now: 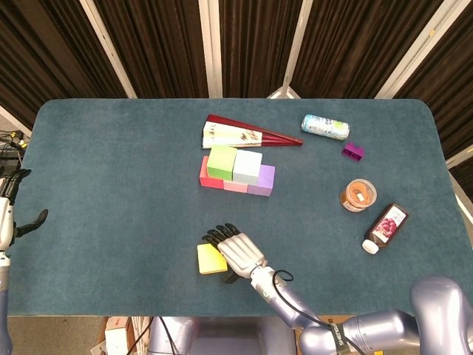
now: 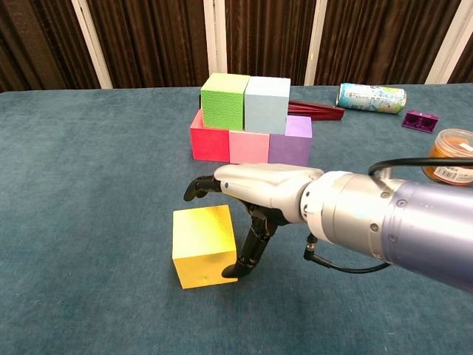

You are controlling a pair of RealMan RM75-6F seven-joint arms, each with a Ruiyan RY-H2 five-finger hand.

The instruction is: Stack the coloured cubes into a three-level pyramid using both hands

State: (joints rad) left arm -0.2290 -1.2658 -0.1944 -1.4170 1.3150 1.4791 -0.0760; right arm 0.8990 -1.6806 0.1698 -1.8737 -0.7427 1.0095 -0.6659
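Observation:
A yellow cube (image 1: 209,259) (image 2: 201,248) lies alone near the table's front edge. My right hand (image 1: 235,251) (image 2: 251,188) reaches over it from the right, fingers spread above its top and the thumb against its right face, without gripping it. Farther back stands a stack: red (image 2: 209,144), pink (image 2: 248,146) and purple (image 2: 292,142) cubes in a row, with a green cube (image 2: 224,100) and a light blue cube (image 2: 266,102) on top. My left hand (image 1: 9,214) hangs at the far left edge with its fingers apart, holding nothing.
Behind the stack lies a folded red fan (image 1: 240,134). To the right are a can on its side (image 1: 325,126), a small purple box (image 1: 353,151), an orange-lidded jar (image 1: 358,195) and a dark bottle (image 1: 386,227).

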